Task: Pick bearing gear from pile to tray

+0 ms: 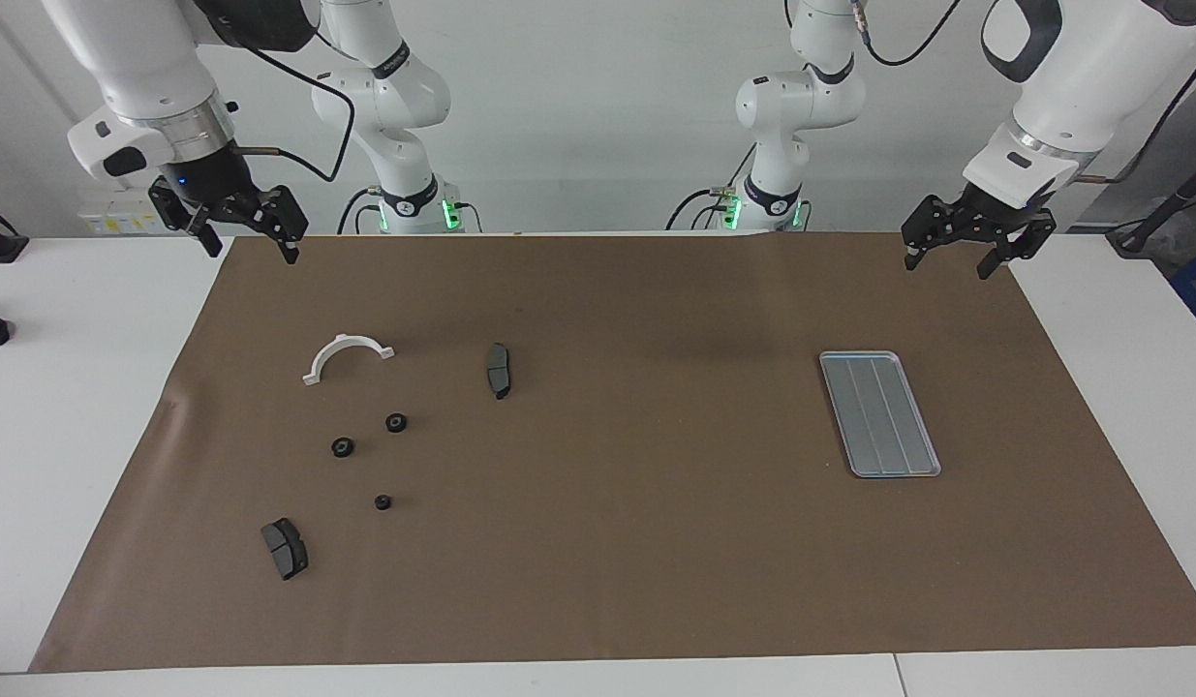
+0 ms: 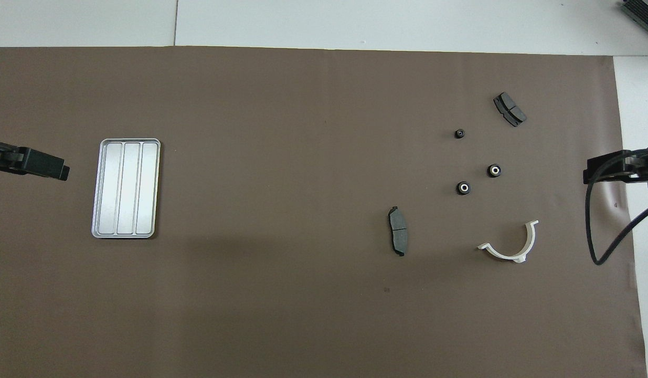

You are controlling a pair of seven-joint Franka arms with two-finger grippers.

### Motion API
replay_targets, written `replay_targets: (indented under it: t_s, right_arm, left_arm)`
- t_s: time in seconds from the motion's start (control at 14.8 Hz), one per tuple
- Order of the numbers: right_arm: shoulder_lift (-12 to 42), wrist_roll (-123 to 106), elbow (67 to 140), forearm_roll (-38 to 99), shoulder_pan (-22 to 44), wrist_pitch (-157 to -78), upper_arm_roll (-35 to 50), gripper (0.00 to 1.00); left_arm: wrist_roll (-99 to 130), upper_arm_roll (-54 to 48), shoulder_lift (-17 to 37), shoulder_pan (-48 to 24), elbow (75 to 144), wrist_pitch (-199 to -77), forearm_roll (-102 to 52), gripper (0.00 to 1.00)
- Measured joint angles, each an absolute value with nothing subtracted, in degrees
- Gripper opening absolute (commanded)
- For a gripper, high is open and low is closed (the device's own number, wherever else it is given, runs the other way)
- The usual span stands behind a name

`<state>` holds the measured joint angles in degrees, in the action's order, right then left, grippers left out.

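The pile lies toward the right arm's end of the brown mat. Three small black round gears (image 1: 396,422) (image 1: 343,447) (image 1: 383,501) sit apart from one another, also seen in the overhead view as gears (image 2: 494,170) (image 2: 463,188) (image 2: 459,133). The silver ridged tray (image 1: 854,465) (image 2: 127,140) lies toward the left arm's end with nothing in it. My right gripper (image 1: 252,254) hangs open over the mat's edge at the right arm's end, holding nothing. My left gripper (image 1: 947,267) hangs open over the mat's edge at the left arm's end, holding nothing.
A white half-ring bracket (image 1: 346,354) lies nearer to the robots than the gears. One dark brake pad (image 1: 499,370) lies toward the mat's middle, another brake pad (image 1: 285,548) farther from the robots than the gears. White table borders the mat.
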<state>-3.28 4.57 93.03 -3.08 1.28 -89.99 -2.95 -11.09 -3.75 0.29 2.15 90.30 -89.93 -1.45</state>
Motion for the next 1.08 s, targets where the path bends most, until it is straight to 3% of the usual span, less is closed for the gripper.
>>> replay_targets:
  t_s: [0.88,1.08]
  right_arm:
    - [-3.20,4.57,94.21,-3.07,1.22,-90.54,-2.95,1.00]
    - [-2.95,4.13,97.47,-3.07,1.04,-96.07,-2.98,1.00]
  left_arm:
    - [-11.09,-3.75,0.29,2.15,90.30,-89.93,-1.45,1.00]
    - [-11.09,-3.75,0.29,2.15,90.30,-89.93,-1.45,1.00]
